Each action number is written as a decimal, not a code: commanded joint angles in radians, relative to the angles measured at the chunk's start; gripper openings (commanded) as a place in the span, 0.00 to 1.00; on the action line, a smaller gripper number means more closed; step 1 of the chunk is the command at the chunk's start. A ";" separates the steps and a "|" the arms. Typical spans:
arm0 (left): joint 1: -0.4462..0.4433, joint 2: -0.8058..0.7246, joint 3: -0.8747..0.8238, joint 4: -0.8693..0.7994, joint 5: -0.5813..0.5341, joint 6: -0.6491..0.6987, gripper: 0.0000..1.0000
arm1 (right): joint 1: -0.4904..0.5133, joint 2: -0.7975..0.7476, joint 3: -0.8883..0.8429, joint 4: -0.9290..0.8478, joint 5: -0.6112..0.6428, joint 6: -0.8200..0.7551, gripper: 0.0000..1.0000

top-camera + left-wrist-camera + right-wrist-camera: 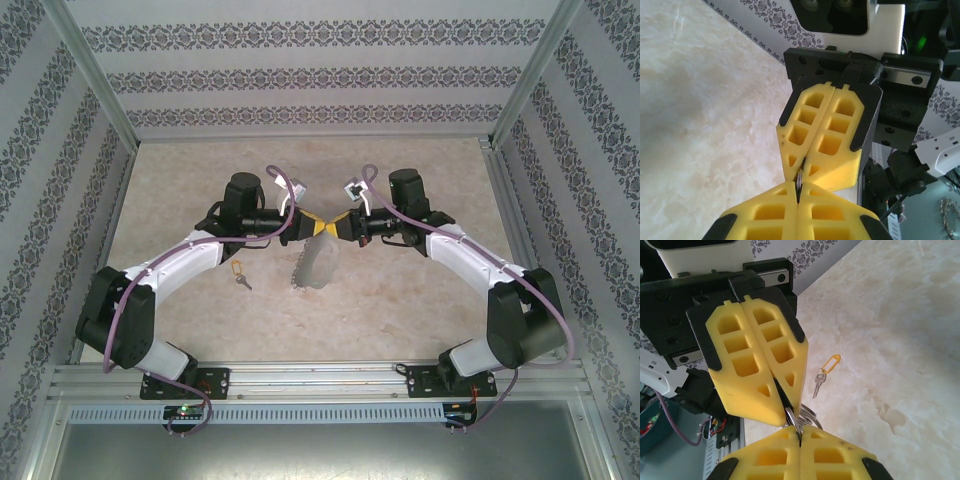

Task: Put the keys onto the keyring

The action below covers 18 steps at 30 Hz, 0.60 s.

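Above the middle of the marble table my left gripper (310, 226) and right gripper (337, 228) meet tip to tip. Both are shut on the keyring (809, 415), a bundle of silvery wire loops pinched between the yellow fingertips. In the left wrist view my left gripper (799, 189) clamps a thin sliver of the keyring (800, 179), and the right gripper (801, 169) comes in from above. In the right wrist view my right gripper (801, 431) holds the loops just under the left gripper (789, 407). One of the keys (817, 382), silvery with a yellow tag, lies flat on the table (241, 278), below the left arm.
A pale grey shape shows under the grippers. Patterned walls and aluminium posts (95, 80) close in the back and sides. A metal rail (320, 380) carrying both arm bases runs along the near edge.
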 commanded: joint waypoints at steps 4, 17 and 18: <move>-0.018 -0.004 0.024 0.021 0.008 0.006 0.00 | -0.005 -0.046 0.002 0.064 0.081 0.023 0.21; -0.017 -0.091 -0.003 -0.036 -0.213 0.139 0.00 | -0.044 -0.267 -0.242 0.217 0.571 0.252 0.56; -0.017 -0.103 -0.015 -0.022 -0.223 0.145 0.00 | -0.040 -0.266 -0.258 0.239 0.573 0.260 0.56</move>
